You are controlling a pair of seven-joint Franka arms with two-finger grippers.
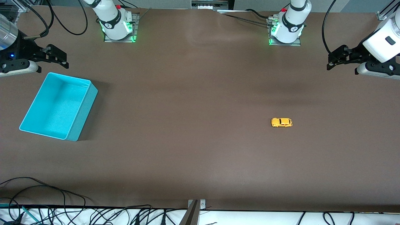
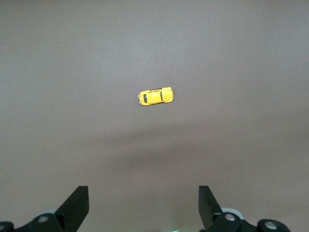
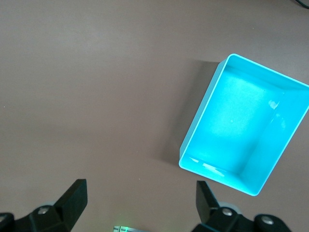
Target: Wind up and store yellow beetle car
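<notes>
Left gripper (image 1: 335, 60): fingers (image 2: 77, 205) spread wide, nothing between them, up in the air over bare table at the left arm's end. Right gripper (image 1: 59, 57): fingers (image 3: 72, 198) also spread wide and empty, hanging over the table at the right arm's end, just by the turquoise bin's (image 1: 86, 106) edge that lies farthest from the front camera. Both arms wait.

Yellow beetle car (image 1: 281, 122) sits on its wheels on the brown table (image 1: 193, 140), toward the left arm's end, nearer the front camera than the left gripper and well apart from it. In the left wrist view the car (image 2: 155, 96) lies in open table, untouched; which end is the nose is hard to tell, probably the rounder end with the lights.

Turquoise bin is open-topped, upright, holds nothing, and stands well apart from the car, at the right arm's end of the table. Right wrist view shows its inside wall (image 3: 277, 121) lit bright.
</notes>
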